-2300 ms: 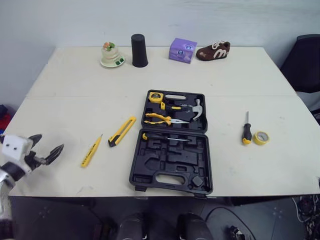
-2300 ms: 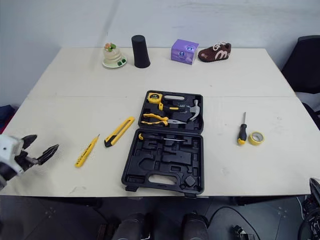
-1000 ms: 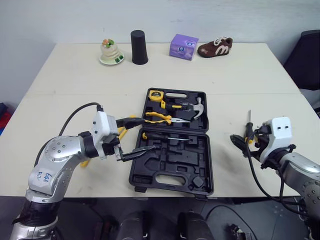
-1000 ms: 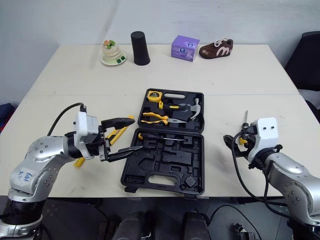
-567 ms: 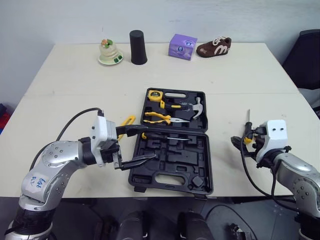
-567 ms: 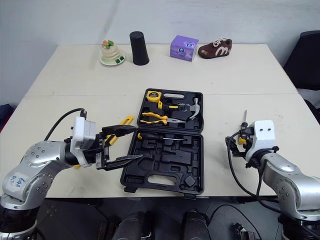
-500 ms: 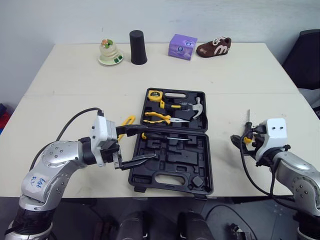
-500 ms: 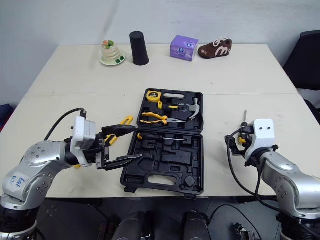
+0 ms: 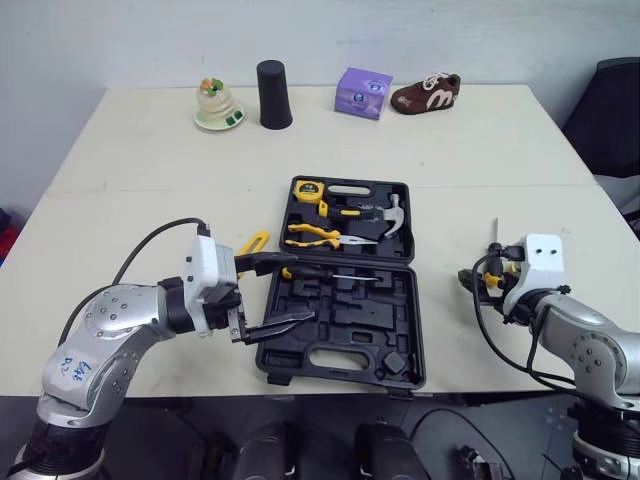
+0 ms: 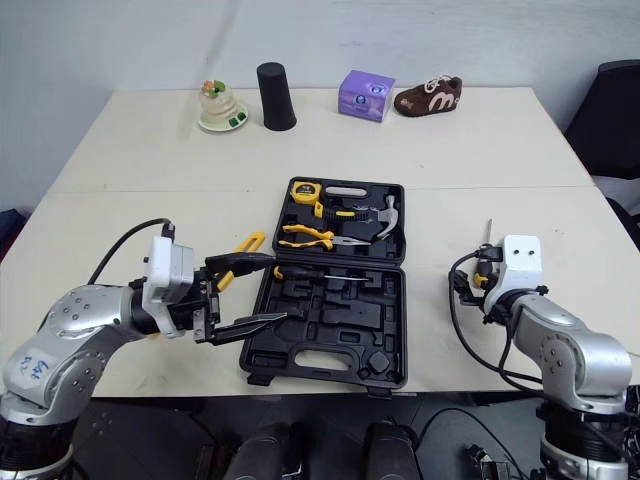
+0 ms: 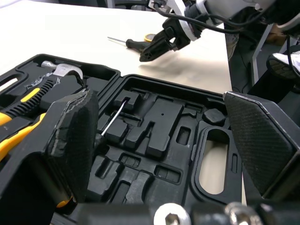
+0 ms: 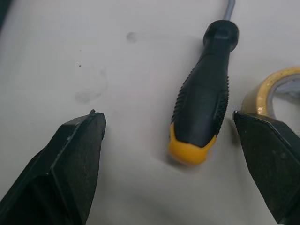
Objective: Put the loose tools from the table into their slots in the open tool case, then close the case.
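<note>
While the left gripper (image 9: pixel 305 290) is held spread over the open black plastic tool case's (image 9: pixel 340 335) left edge, the right gripper (image 12: pixel 166 115) — also spread — is poised astride the black-and-yellow-handled screwdriver (image 12: pixel 201 103) on the beige table (image 9: pixel 450 150).

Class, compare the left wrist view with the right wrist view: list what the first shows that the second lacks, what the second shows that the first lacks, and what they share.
Left wrist view, not the right: the open tool case with empty moulded slots, a hammer head stowed in it, and the open left gripper. Right wrist view, not the left: the ribbed grip and yellow end cap of the screwdriver up close. Shared: the screwdriver, the yellow tape roll beside it, the table, and the open right gripper.
</note>
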You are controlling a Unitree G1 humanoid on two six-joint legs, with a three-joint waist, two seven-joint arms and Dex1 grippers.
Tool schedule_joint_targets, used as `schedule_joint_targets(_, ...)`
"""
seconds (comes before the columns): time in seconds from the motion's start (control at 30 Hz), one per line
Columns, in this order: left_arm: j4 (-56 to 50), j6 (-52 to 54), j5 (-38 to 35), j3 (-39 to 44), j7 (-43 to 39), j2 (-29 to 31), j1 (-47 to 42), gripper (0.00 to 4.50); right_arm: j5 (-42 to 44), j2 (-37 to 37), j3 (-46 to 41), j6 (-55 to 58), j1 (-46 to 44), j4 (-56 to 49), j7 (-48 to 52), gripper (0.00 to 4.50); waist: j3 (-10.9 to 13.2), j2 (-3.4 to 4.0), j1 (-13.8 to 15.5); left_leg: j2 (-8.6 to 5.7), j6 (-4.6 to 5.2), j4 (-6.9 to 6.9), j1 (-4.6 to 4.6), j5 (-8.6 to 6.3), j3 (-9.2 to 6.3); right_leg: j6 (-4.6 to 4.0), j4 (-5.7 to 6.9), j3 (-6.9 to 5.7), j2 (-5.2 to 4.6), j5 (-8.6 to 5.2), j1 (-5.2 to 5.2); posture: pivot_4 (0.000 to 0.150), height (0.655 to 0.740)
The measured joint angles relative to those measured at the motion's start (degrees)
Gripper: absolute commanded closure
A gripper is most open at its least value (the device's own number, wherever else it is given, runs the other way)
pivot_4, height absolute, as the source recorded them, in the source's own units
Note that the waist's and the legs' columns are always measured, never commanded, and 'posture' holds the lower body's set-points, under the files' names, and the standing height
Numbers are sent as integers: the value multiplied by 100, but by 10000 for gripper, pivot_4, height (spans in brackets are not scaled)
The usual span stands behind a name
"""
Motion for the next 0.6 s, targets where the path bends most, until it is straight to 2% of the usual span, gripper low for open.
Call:
schedule_joint_targets(0.3, -159, 80, -3, -55, -71, 12, -11, 579, -264, -4, -5, 382, -788, 820, -62, 0, 0, 0, 2, -1, -1, 0, -1, 1, 3, 0, -1, 1, 1, 0, -1, 1500, 7400)
schedule_joint_targets(0.4, -184, 80, -3, -103, -147, 47, -26, 0, -314, -98, -5, 669, -1066, 1116, -36, 8411, 0, 0, -1, 0, 1, 0, 0, 2, 6, 1, 0, 4, 2, 1, -1, 1500, 7400)
schedule_joint_targets(0.53, -184, 79, -3, -108, -223, 84, -26, 0, -442, -150, -28, 938, -1161, 1160, -18, 26905, 0, 0, -1, 1, 1, -3, 0, 2, 5, 1, -2, 4, 3, 1, -1, 1500, 7400)
schedule_joint_targets(0.57, -184, 79, -4, -108, -253, 105, -24, 0, -449, -124, -63, 1002, -1162, 1122, -9, 32777, 0, 0, -1, 2, 1, -3, 0, 2, 5, 1, -2, 3, 3, 1, -1, 1500, 7400)
schedule_joint_targets(0.6, -184, 79, -5, -109, -277, 124, -21, 0, -455, -79, -74, 1055, -1162, 1062, -1, 34845, 0, 0, -7, 3, 1, -3, 0, 2, 5, 1, -3, 4, 4, 1, -1, 1500, 7400)
